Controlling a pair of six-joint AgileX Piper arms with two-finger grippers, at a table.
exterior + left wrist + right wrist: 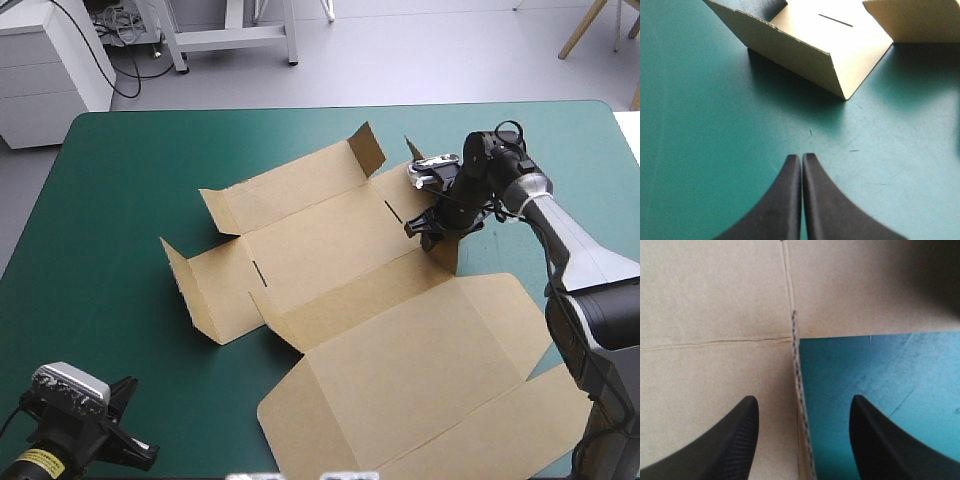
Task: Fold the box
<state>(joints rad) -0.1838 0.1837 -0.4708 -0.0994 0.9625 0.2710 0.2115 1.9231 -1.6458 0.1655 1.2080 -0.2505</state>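
High view first: the box (340,250) is spread from the middle of the tabletop (120,170) out to its near right corner, with the side walls half raised and the lid (420,390) flat. The right hand (428,222) is lowered at the flap nearest the right edge. The left hand (135,445) is parked at the near left corner (out of the way, it seems).

Left wrist view now: the fingers (790,200) are pressed together over the bare teal-green cover (700,150), with a raised wall ahead.

Right wrist view: the fingers (740,440) are held apart astride an upright board edge (799,385), probably so it can be pinched and tucked.
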